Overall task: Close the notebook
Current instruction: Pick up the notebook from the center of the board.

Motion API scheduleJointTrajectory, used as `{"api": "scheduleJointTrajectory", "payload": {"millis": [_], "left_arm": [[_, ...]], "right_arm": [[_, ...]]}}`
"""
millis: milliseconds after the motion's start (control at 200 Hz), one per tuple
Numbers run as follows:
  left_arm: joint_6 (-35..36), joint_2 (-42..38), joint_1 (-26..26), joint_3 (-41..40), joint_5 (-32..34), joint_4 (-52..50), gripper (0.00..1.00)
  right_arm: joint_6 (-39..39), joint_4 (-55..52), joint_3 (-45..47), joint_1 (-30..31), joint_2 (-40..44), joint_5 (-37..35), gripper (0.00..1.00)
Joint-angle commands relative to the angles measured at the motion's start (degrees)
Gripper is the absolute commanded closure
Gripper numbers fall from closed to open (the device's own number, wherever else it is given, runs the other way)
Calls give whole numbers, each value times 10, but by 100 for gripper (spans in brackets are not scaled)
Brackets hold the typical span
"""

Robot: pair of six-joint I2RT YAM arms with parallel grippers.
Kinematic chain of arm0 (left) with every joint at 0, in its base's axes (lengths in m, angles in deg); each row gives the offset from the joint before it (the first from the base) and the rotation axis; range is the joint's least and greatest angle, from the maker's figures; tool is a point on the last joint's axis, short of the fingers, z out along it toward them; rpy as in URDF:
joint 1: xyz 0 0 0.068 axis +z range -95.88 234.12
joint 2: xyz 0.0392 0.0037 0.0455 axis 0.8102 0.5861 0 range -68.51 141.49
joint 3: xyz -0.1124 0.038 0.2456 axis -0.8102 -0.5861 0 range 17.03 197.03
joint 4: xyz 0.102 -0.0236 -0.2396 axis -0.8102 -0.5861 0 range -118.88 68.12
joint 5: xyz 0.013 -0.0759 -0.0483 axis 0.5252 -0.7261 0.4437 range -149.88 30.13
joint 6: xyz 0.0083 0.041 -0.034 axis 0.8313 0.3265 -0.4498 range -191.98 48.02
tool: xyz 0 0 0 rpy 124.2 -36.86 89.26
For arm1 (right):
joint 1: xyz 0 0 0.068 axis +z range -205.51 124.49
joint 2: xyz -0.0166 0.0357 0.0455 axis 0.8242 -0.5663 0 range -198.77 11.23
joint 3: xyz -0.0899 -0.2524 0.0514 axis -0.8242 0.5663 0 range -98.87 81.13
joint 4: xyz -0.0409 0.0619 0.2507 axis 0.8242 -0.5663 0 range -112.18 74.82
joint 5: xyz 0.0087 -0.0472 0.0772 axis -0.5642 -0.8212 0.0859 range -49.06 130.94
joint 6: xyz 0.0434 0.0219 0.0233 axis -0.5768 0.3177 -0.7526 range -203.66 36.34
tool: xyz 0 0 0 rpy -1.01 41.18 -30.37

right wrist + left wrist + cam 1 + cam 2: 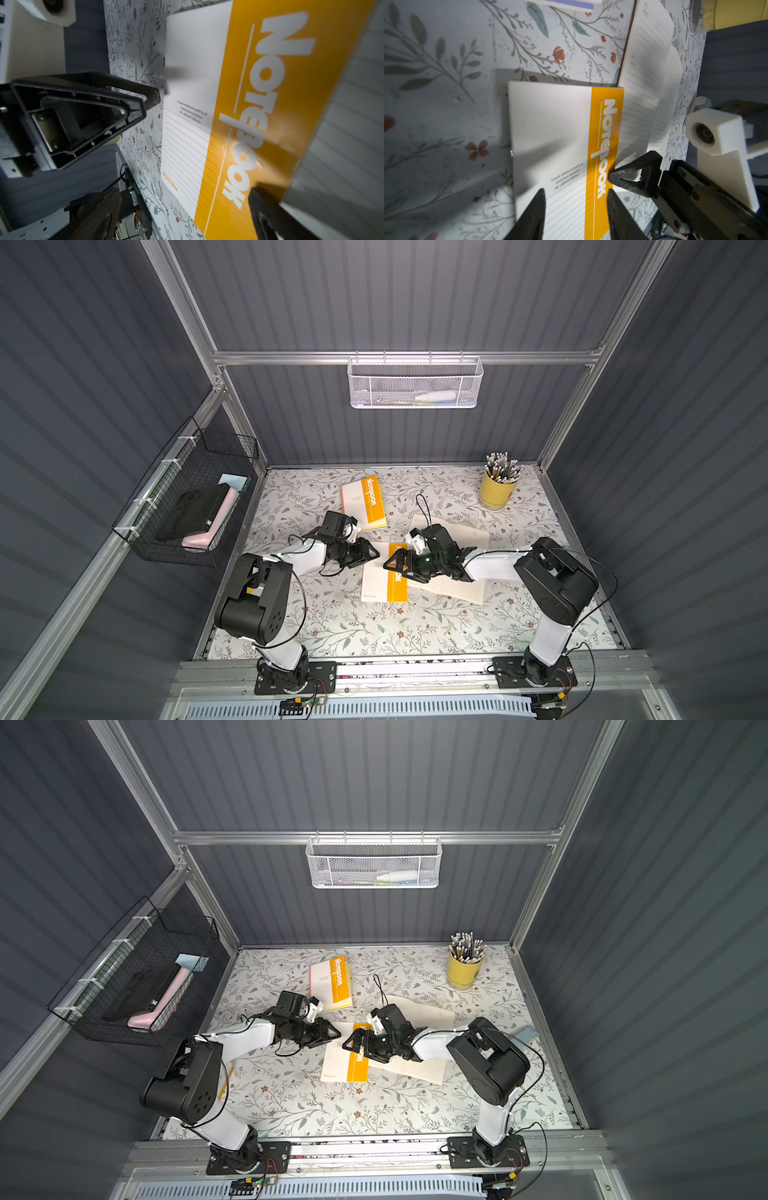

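The open notebook (pixel 376 585) lies mid-table. Its white and orange cover (pixel 554 128) faces up on the left, and lined pages (pixel 453 585) spread to the right, one leaf (pixel 652 83) curving upward. My left gripper (pixel 576 207) hovers open just over the cover's far-left edge, with nothing between its fingers. My right gripper (pixel 180 214) reaches in from the right, open wide above the orange band (pixel 395 568). One of its fingers (pixel 266 212) sits at the seam where the lined page meets the cover, with the page edge lying below it.
A second, closed notebook (pixel 365 502) lies behind the left gripper. A yellow cup of pencils (pixel 498 489) stands at the back right. A black wire basket (pixel 191 506) hangs on the left wall and a white mesh basket (pixel 415 383) on the back wall.
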Motion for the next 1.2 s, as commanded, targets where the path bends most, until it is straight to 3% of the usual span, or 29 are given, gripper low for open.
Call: {"api": "scheduleJointTrajectory", "payload": {"millis": [0, 130, 790, 1196], "left_arm": [[22, -27, 2, 3, 21, -48, 55], [20, -35, 13, -19, 1, -33, 62], [-5, -39, 59, -123, -60, 67, 64], [-24, -16, 87, -191, -145, 171, 69]], "right_arm": [[1, -17, 12, 1, -3, -1, 1], [0, -15, 15, 1, -2, -1, 1], [11, -27, 11, 0, -2, 3, 1], [13, -28, 4, -1, -9, 8, 1]]}}
